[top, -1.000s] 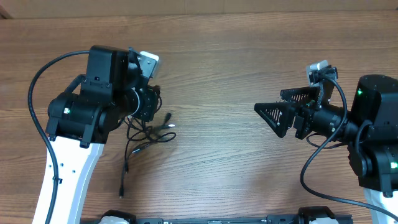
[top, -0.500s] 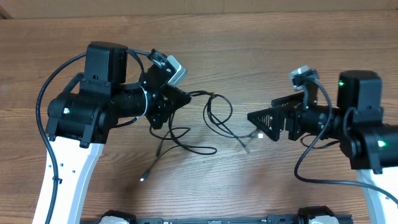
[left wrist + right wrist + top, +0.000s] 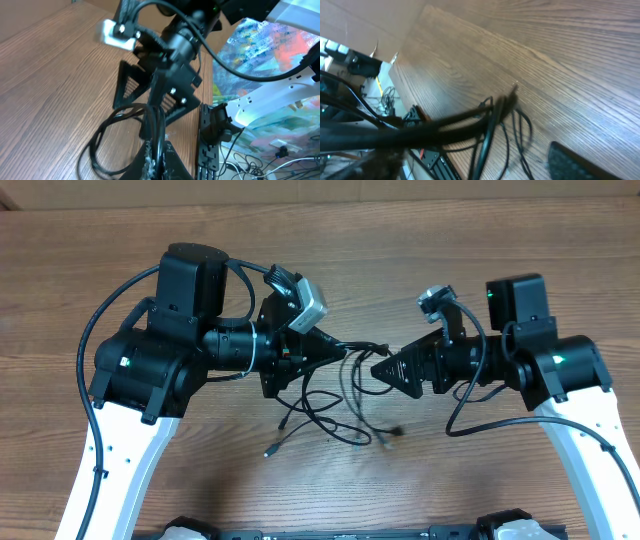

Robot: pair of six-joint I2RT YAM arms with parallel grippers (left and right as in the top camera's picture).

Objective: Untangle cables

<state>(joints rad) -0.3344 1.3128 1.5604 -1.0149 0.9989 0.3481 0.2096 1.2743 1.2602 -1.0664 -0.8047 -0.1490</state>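
Left pincer [image 3: 335,350] is fully closed on the cables [image 3: 360,348]. It seems to hold the bundle well above the bench [image 3: 480,240], so the loops hang free under it and do not lie in one heap. From the grip the cords hang down in the air, where loose loops and the plug ends dangle between the two arms; one plug [image 3: 270,451] hangs nearer the front edge. Right pincer [image 3: 383,370] faces the left one, almost tip to tip, with its jaws apart and nothing held. In the left wrist view a cord seems to pass through the gap between its two fingers. I judge this explains the position: one arm anchors the bundle, and the other is placed to take one strand and draw it aside. In the right wrist view the cords cross close to the camera and are blurred, so I cannot tell which strand is between the jaws. The tangle is not yet opened.
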